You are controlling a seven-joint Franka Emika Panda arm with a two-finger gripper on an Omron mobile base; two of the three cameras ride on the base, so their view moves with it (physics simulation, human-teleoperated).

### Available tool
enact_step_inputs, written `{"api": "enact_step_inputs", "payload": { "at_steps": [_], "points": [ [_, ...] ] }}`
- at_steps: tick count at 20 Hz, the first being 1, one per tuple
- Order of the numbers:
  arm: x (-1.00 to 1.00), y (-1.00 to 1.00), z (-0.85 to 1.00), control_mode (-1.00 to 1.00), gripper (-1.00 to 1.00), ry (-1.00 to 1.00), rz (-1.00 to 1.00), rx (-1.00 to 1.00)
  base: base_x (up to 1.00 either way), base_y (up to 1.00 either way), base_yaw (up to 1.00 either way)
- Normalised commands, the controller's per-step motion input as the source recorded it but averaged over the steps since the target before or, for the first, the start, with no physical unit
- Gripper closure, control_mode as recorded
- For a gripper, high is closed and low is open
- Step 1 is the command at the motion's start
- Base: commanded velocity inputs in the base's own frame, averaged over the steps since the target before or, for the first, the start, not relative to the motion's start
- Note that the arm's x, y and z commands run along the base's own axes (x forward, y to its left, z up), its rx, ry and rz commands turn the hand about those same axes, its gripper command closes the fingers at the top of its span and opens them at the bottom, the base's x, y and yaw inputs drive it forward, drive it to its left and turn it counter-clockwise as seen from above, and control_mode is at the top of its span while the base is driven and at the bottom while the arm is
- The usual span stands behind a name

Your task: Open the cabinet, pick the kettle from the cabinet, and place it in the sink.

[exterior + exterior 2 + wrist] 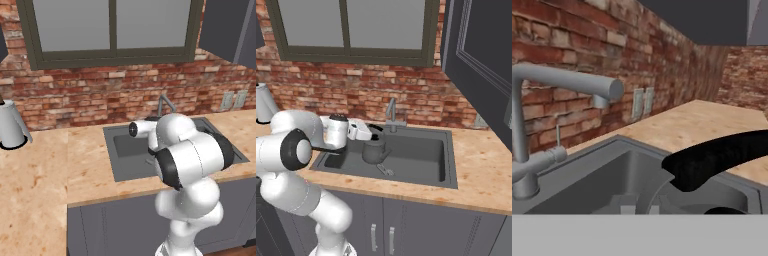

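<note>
- Grey-silver squat kettle [375,150] hangs low inside the dark rectangular sink [421,170], its black handle pinched in the closed tool [372,133].
- Releasing while it is tilted may tip it over.

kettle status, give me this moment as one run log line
phase: placing | gripper: shut on kettle handle | kettle: over sink basin, by faucet | cabinet: door open
</note>
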Motion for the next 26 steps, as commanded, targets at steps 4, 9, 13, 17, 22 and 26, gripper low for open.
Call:
{"api": "enact_step_inputs", "payload": {
  "at_steps": [4,9,13,17,22,26],
  "points": [
    [0.24,-0.26,-0.15,-1.00,1.00,0.05,-0.09,0.00,0.00,0.00,0.00],
    [0.11,-0.22,-0.23,-1.00,1.00,0.04,-0.05,0.00,0.00,0.00,0.00],
    [0.11,-0.16,-0.16,-1.00,1.00,0.07,-0.05,0.00,0.00,0.00,0.00],
    [0.09,-0.16,-0.16,-1.00,1.00,0.01,-0.02,0.00,0.00,0.00,0.00],
    [0.11,-0.22,-0.13,-1.00,1.00,0.00,0.00,0.00,0.00,0.00,0.00],
    [0.05,-0.28,-0.11,-1.00,1.00,0.00,0.00,0.00,0.00,0.00,0.00]
  ]
}}
